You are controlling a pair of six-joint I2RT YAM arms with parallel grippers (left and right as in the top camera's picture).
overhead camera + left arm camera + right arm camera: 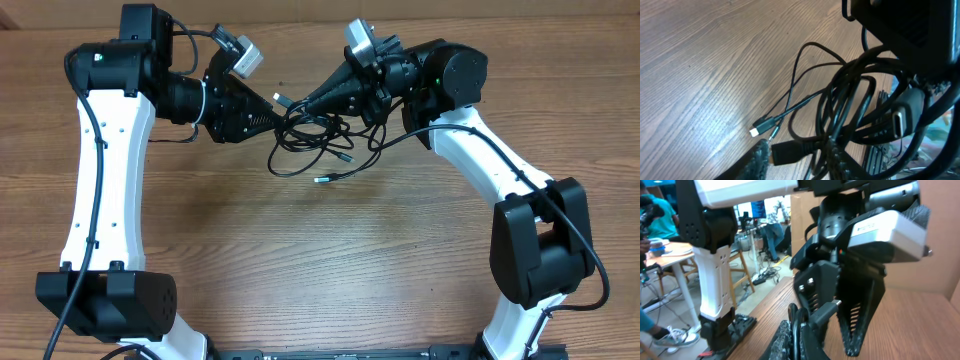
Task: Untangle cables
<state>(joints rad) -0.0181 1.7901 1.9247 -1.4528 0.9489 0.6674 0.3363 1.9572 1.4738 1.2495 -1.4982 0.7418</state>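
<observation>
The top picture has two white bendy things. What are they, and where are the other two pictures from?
They are two robot arms, the left arm and the right arm, seen from a camera above a wooden table. Each ends in a two-finger gripper, like a pincher. The other pictures come from little cameras on the wrists. On the table lies a tangle of thin black cables. The right gripper seems to pinch the cables; the left gripper is open at the tangle.

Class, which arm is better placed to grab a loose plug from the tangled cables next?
Left, probably: its wrist view shows a black plug right beside its fingertip, and the left pincer looks open. The right pincer sits among the cables; its grip is unclear.
</observation>
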